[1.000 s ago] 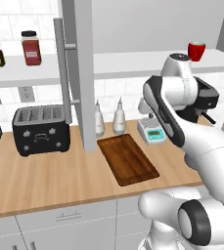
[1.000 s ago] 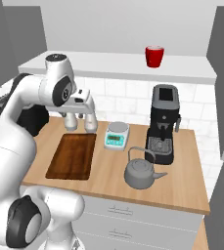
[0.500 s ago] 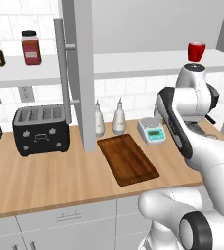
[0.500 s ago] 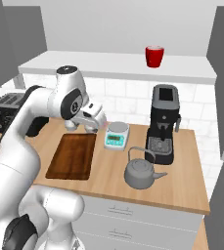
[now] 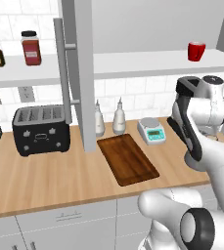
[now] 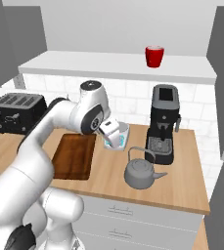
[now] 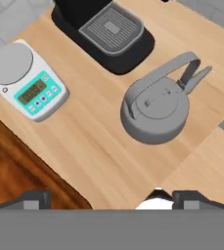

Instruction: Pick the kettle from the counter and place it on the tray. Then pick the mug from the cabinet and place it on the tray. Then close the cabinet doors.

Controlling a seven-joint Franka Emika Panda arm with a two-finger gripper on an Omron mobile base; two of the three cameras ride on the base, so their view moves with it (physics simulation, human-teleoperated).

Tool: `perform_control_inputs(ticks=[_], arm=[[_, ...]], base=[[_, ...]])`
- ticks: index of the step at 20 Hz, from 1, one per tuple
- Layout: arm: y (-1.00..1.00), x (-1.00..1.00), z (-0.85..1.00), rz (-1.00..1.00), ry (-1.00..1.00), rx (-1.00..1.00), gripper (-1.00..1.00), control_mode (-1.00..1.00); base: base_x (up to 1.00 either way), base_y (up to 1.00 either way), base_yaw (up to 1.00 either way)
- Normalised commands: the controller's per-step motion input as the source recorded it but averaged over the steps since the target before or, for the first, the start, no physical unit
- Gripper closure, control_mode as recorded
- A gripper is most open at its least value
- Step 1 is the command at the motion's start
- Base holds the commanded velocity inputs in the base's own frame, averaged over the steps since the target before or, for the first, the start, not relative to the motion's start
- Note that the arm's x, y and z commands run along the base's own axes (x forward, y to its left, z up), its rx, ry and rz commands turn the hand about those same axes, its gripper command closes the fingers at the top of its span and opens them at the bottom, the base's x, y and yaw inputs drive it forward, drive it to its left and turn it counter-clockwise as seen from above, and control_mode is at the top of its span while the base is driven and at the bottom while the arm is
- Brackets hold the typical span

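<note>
Hand view gives you the 2 dark fingertips spread wide at the bottom edge, with nothing between them, and the gripper touches nothing. From above, this view shows the kettle on the counter, its arched handle and spout turned toward the upper right. Just beyond the kettle you see the black coffee machine's drip grate. A small scale with a teal panel lies well to the kettle's left; its display digits are too blurred to read. A corner of the tray sits lower left of the kettle.

Right base view adds the red mug on the cabinet's white shelf, above the kettle and the coffee machine.

Left base view shows you an open grey cabinet door, a toaster, 2 white bottles and 2 jars; their labels can't be read.
</note>
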Motion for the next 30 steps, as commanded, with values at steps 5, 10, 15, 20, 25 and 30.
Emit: perform_control_inputs(ticks=[5, 10, 15, 20, 25, 30], arm=[[-0.66, 0.23, -0.17, -0.16, 0.00, 0.20, -1.00, -1.00], [-0.34, 0.26, -0.24, -0.17, 0.00, 0.03, -1.00, -1.00], [-0.33, 0.16, -0.22, -0.17, 0.00, 0.00, -1.00, -1.00], [-0.37, 0.19, -0.31, -0.10, 0.00, 0.00, -1.00, -1.00], [-0.23, 0.22, -0.30, -0.06, 0.00, 0.00, -1.00, -1.00], [-0.13, 0.18, -0.20, 0.00, 0.00, 0.00, -1.00, -1.00]], base=[[0.00, 0.00, 0.00], [0.00, 0.00, 0.00], [0.00, 0.00, 0.00], [0.00, 0.00, 0.00], [0.00, 0.00, 0.00], [0.00, 0.00, 0.00]])
